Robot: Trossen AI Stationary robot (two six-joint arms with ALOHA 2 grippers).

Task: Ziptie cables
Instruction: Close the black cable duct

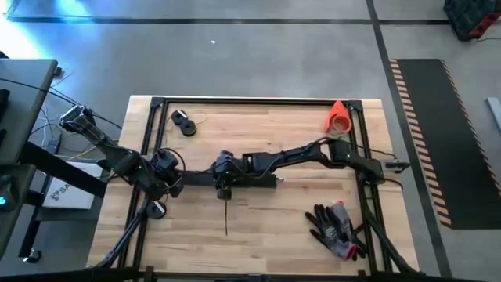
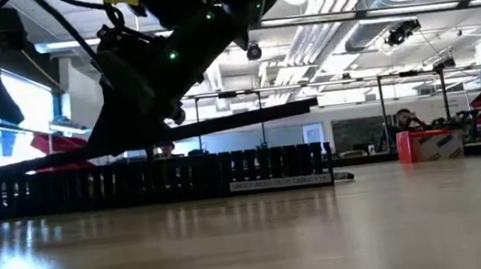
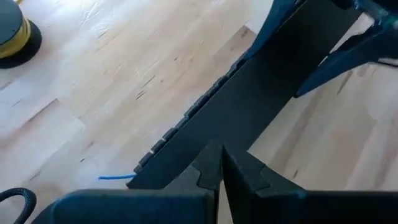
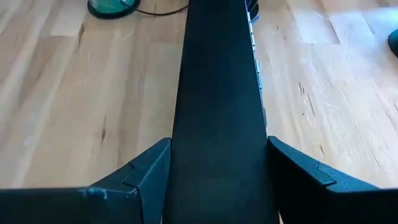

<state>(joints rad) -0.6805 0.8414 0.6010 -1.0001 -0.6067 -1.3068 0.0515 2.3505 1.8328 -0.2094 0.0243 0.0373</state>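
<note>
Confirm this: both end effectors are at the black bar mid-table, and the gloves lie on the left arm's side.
Not quite. The high view shows the gloves on the right arm's side. The rest holds: the left end effector and the right end effector are both at the black bar mid-table.

Thin blue cables (image 4: pixel 255 46) barely show along the black bar (image 4: pixel 217 93).

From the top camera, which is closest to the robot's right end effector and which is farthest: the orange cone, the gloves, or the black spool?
Measured from the right end effector, at the table's middle over a black bar:
1. Black spool, toward the far left.
2. Gloves, near right corner.
3. Orange cone, far right corner.

Gloves and cone are nearly tied, so that order is uncertain.
</note>
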